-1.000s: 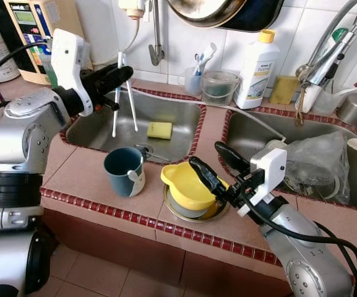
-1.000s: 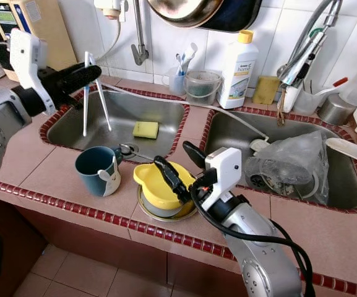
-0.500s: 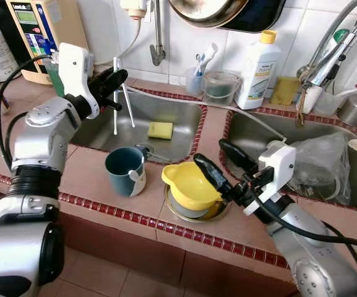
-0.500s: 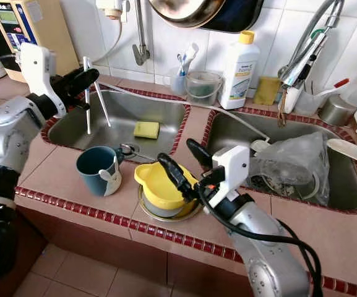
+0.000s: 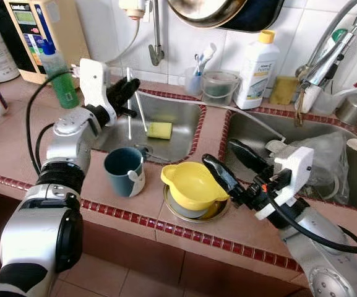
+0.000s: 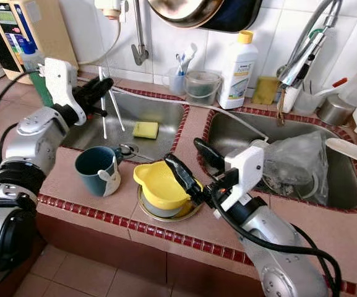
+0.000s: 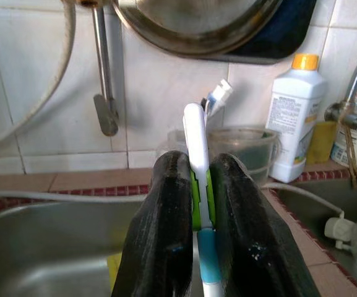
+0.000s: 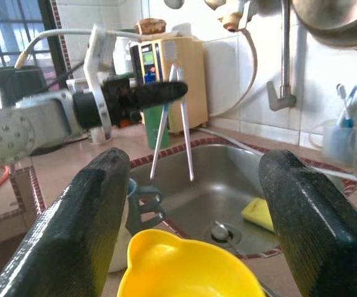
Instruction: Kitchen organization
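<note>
White plastic tongs (image 5: pixel 134 102) with a green hinge and blue trim hang over the left sink (image 5: pixel 178 117), clamped at their hinge end between the black fingers of the left gripper (image 5: pixel 124 94). Their long axis runs close to vertical: the hinge is up at the fingers and the two slim legs point down into the basin, splaying slightly apart, their tips well above the steel bottom. In the left wrist view the fingers (image 7: pixel 163 216) press on both sides of the green hinge, so the hold is tight.

On the sink bottom near the tongs lies a yellow sponge (image 5: pixel 159 130), close to the drain. On the tiled counter in front of the basin stands a dark blue mug (image 5: pixel 124 171), upright. Just beside it sits a yellow bowl (image 5: pixel 190 184), nested on a steel plate (image 5: pixel 193 213).

At the bowl's right hovers the right gripper (image 5: pixel 237 166), its two fingers spread wide and holding nothing; one finger reaches to the bowl's rim, though I cannot tell whether it touches. The right wrist view looks between those spread fingers (image 8: pixel 85 229) across the bowl toward the tongs.

Against the tiled wall stand a white bottle (image 5: pixel 255 71) with a yellow cap and a clear cup (image 5: pixel 219 86). The right sink (image 5: pixel 252 139) holds a crumpled plastic bag (image 5: pixel 323 164). A green bottle (image 5: pixel 59 80) stands on the counter behind the left arm.
</note>
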Motion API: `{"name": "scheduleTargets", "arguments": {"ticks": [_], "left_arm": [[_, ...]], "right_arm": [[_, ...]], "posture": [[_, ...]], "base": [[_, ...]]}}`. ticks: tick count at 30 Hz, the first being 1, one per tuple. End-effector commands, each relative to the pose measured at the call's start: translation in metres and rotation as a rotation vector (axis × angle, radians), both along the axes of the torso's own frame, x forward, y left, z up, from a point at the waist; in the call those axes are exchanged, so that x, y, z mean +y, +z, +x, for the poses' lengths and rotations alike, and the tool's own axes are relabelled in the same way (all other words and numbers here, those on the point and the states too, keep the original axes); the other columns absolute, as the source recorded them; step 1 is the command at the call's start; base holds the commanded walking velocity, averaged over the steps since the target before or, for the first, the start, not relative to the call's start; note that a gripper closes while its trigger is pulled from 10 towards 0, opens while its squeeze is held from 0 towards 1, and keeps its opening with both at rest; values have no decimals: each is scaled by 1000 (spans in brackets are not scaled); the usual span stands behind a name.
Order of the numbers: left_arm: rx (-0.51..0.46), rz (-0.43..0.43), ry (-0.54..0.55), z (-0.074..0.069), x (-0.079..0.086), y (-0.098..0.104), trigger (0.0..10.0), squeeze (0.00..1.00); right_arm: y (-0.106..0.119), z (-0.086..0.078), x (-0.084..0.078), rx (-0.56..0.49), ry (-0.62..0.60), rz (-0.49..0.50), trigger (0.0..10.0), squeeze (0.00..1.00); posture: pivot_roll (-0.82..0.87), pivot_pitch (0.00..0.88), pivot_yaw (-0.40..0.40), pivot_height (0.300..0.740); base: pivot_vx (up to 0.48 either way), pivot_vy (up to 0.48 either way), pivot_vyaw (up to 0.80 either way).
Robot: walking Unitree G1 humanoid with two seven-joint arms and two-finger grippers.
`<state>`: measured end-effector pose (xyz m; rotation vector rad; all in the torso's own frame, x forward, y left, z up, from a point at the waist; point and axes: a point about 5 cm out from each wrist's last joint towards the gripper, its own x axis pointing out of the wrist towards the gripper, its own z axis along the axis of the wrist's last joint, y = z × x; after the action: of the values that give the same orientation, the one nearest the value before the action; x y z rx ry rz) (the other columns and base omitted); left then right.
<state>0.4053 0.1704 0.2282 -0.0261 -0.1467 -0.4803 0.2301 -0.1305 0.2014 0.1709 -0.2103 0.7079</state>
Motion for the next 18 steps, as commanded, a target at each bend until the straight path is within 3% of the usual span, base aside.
{"name": "scheduleTargets", "arguments": {"ticks": [1, 10, 18], "left_arm": [[-29, 15, -25, 2, -4, 9, 10000, 0], [-19, 47, -83, 5, -11, 11, 10000, 0], [-19, 64, -116, 6, -17, 16, 10000, 0]], "right_arm": [[5, -4, -2, -4, -2, 10, 10000, 0], [7, -19, -13, 22, -69, 14, 10000, 0], [5, -36, -13, 58, -98, 25, 10000, 0]], "posture": [[-149, 7, 32, 740], [-195, 75, 65, 740], [-232, 122, 89, 740]], "base": [[0, 0, 0], [0, 0, 0], [0, 0, 0]]}}
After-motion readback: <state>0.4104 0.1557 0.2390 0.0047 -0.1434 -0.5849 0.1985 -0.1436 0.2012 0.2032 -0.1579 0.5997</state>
